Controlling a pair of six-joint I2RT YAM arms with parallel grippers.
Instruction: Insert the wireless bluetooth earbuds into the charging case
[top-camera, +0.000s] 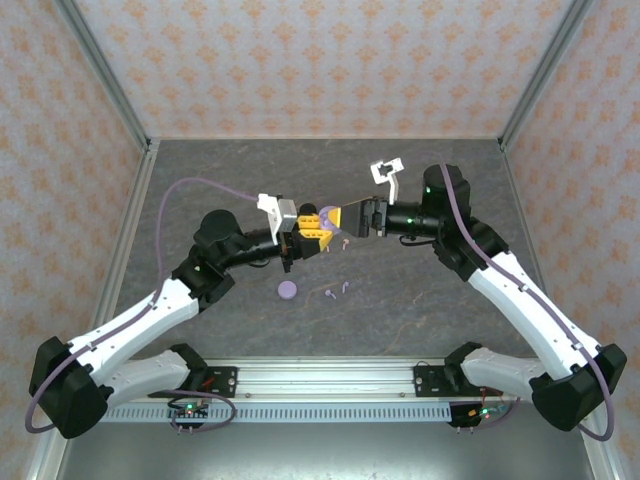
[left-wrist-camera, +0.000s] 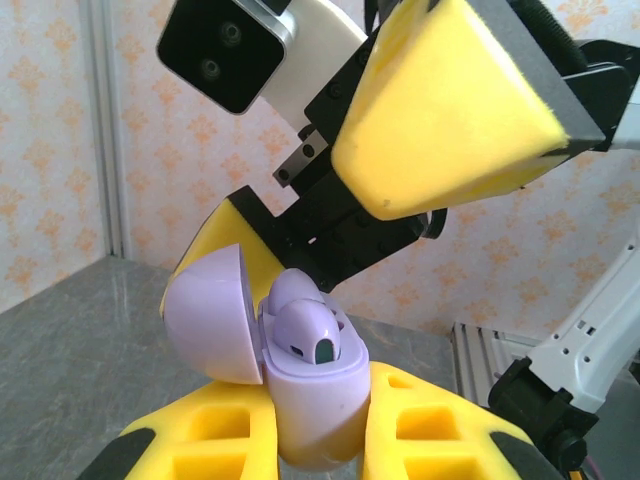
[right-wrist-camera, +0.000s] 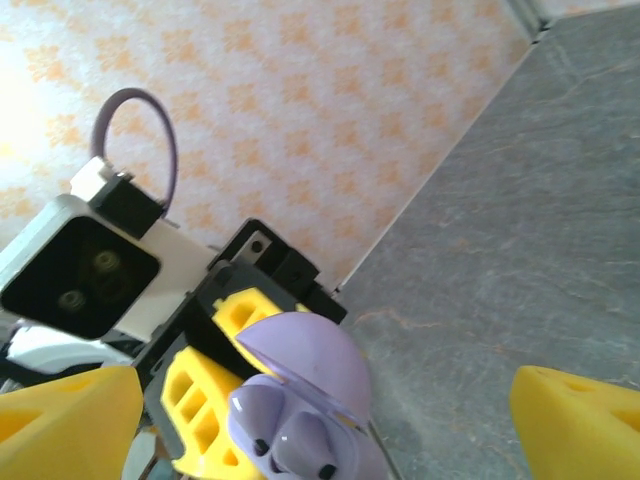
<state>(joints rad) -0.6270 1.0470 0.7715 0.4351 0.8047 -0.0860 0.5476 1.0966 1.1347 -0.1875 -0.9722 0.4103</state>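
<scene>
Firmly clamped by the left gripper (top-camera: 308, 228), the open lavender case (left-wrist-camera: 315, 400) holds two earbuds (left-wrist-camera: 310, 335) mid-table. At its three o'clock, the right gripper (top-camera: 340, 216) is spread wide. Loose earbuds (top-camera: 330, 294) lie on the table at six o'clock.

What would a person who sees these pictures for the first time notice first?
First, above the middle of the table, the left end effector grips an open lavender charging case with lavender earbuds seated in it. The right end effector, jaws open, is close beside that case. On the table below lie a round lavender case and a few loose earbuds.
</scene>
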